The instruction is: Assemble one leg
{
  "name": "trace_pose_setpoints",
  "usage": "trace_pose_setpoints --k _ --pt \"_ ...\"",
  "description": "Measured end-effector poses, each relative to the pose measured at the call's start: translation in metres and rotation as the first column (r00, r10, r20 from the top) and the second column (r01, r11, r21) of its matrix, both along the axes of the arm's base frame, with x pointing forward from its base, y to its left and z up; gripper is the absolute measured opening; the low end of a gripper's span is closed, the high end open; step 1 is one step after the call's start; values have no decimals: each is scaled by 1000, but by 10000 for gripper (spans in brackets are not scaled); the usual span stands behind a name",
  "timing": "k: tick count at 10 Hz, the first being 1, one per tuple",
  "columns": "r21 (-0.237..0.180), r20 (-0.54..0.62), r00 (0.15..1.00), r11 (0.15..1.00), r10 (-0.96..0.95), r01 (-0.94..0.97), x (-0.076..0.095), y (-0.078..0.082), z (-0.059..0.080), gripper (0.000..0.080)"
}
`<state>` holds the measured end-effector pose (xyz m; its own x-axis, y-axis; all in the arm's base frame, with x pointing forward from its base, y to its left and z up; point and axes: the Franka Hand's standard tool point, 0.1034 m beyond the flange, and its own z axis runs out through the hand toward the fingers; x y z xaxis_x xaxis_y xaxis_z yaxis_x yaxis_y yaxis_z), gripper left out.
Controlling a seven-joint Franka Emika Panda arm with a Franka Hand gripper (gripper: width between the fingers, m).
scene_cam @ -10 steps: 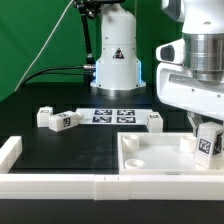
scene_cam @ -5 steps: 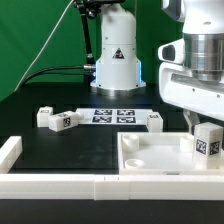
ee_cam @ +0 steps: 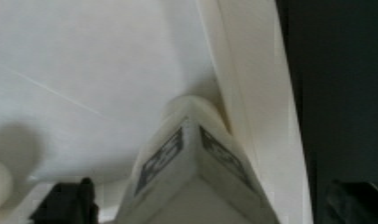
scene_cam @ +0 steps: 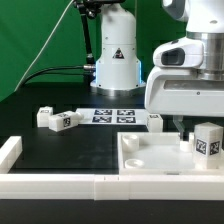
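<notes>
Black matte covers the bench [scene_cam: 70,150], and behind it hangs a green backdrop [scene_cam: 35,35] with dark cables drooping across it. The arm's white base [scene_cam: 116,58] stands at the back, marked with a black triangle. In front of the base the marker board [scene_cam: 113,116] lies flat with its square tags facing up. A low white rail [scene_cam: 60,183] runs along the near edge of the bench and turns up at the exterior view's left end.

Toward the exterior view's right sits the large white panel [scene_cam: 160,158], flat, with a raised rim and a rounded socket near its corner. The leg [scene_cam: 208,140] stands upright on this panel at the far right edge of the exterior view: a small white block, somewhat taller than wide, with a black-and-white tag on the face turned to the camera. In the wrist view the same leg [ee_cam: 189,150] appears close up and blurred, a tag on its side, beside the panel's rim.

Three more white tagged blocks rest on the bench: two [scene_cam: 54,119] near the exterior view's left and one [scene_cam: 155,121] beside the marker board.

The fingers [scene_cam: 183,128] hang just beside the leg, above the panel. Only a dark tip shows below the white wrist housing, so I cannot tell how far apart they stand; they do not appear to hold the leg.
</notes>
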<state>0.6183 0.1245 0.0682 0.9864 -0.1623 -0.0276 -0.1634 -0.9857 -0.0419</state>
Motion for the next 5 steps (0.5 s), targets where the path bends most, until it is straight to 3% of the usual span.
trace_pose_setpoints --k 5 --pt "-11 18 914 914 405 -405 1 -4 0 637"
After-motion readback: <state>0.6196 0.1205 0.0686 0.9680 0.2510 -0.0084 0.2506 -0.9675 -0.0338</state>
